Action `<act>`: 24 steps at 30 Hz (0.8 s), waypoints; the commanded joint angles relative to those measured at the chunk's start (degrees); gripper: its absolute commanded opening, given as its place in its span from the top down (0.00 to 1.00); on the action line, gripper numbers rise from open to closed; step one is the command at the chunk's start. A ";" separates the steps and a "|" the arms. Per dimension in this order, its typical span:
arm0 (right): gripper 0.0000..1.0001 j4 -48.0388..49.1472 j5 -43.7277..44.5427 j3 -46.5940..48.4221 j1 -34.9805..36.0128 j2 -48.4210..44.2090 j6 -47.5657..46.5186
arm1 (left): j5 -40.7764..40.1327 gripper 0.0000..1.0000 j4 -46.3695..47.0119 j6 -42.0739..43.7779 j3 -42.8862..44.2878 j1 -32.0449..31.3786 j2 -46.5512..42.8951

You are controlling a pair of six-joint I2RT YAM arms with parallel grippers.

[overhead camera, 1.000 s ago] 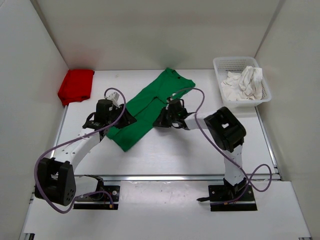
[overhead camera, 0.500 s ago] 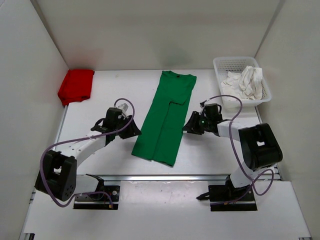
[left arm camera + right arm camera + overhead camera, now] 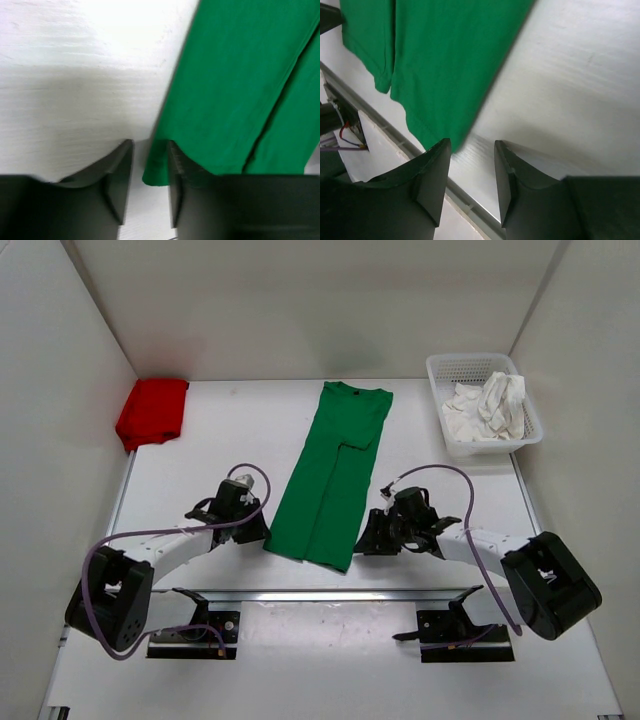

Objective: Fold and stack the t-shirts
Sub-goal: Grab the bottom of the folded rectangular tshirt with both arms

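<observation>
The green t-shirt point(image 3: 335, 470) lies flat in the middle of the table as a long narrow strip, collar at the far end. My left gripper point(image 3: 262, 528) sits low at its near left corner. In the left wrist view that gripper point(image 3: 150, 145) is open, and the corner of the green t-shirt point(image 3: 235, 90) lies in the gap against one finger. My right gripper point(image 3: 366, 540) is by the near right corner. Seen from the right wrist, it point(image 3: 472, 145) is open over bare table, the green t-shirt point(image 3: 440, 55) just past one fingertip. The red t-shirt point(image 3: 152, 412) lies folded at the far left. The white t-shirt point(image 3: 485, 405) is crumpled in the basket.
The white mesh basket point(image 3: 470, 360) stands at the far right corner. White walls close in the table on the left, back and right. A metal rail point(image 3: 320, 595) runs along the near edge, close to both grippers and the shirt's hem.
The green t-shirt went from lying slanted to straight. The right gripper let it go and both came back toward the near hem corners; the right one opened.
</observation>
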 commanded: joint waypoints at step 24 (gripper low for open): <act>0.66 -8.30 -4.22 -12.05 -0.76 -11.76 5.26 | 5.62 0.38 0.13 -3.40 -3.73 -9.34 -4.10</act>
